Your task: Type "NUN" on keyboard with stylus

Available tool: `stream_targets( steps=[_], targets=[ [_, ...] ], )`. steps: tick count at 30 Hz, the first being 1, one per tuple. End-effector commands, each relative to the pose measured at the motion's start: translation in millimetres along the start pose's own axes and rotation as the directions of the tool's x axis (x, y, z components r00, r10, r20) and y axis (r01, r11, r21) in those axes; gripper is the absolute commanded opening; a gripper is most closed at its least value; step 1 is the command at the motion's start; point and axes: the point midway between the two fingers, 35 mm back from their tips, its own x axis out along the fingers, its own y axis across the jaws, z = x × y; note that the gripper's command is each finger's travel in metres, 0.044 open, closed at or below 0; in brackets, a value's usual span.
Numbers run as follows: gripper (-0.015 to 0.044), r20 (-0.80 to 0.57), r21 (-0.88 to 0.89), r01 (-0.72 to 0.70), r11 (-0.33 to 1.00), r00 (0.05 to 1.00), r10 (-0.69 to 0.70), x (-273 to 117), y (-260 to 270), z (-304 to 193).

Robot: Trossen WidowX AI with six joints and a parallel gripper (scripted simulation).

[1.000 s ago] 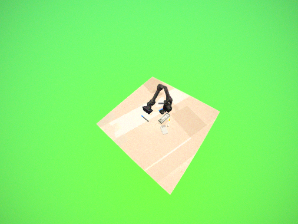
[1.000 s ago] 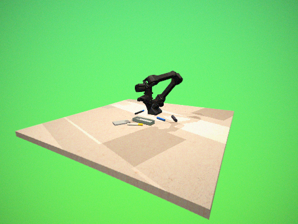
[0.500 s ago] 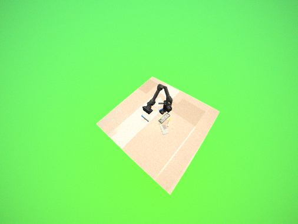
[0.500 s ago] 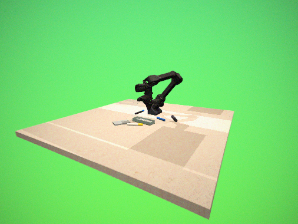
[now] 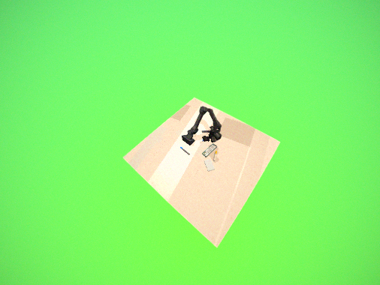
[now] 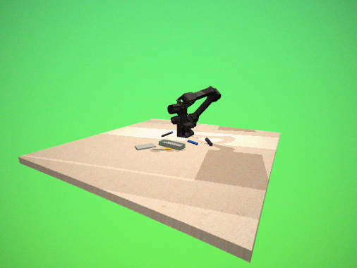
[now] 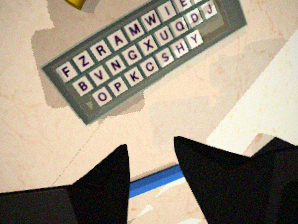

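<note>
The grey-green keyboard point(image 5: 209, 149) point(image 6: 171, 144) point(image 7: 145, 55) lies flat on the desk, its white keys in scrambled order. In the wrist view the N key sits in the middle row and the U key further right in the same row. A blue stylus point(image 7: 155, 182) point(image 6: 192, 142) lies on the desk just in front of the keyboard. My gripper point(image 7: 151, 147) point(image 5: 207, 139) hovers over it with the two black fingers parted. The stylus shows through the gap and the fingers do not touch it.
A yellow marker point(image 6: 163, 149) point(image 7: 75, 2) and a grey pad point(image 5: 209, 165) point(image 6: 144, 146) lie beyond the keyboard. A dark pen with a blue end point(image 5: 185, 150) point(image 6: 166, 134) lies near the arm's base, and a black pen point(image 6: 209, 141) lies to the side.
</note>
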Motion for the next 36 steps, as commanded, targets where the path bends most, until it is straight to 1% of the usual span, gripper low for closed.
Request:
stream_targets(
  steps=[1, 4, 7, 14, 20, 36],
  targets=[
    [0.0150, 0.004, 0.425, 0.124, 0.897, 0.990, -0.139, 10, 3, -31],
    [0.0150, 0.015, 0.615, 0.150, 0.774, 0.979, -0.202, 14, 3, -45],
    [0.0150, 0.032, 0.773, 0.141, 0.618, 0.965, -0.260, 17, 2, -59],
    [0.0150, 0.073, 0.922, 0.067, 0.381, 0.937, -0.340, 21, -1, -81],
    [0.0150, 0.102, 0.986, -0.042, 0.164, 0.920, -0.378, 22, -5, -93],
    [0.0150, 0.104, 0.987, -0.047, 0.156, 0.919, -0.379, 23, -5, -93]
  ],
)
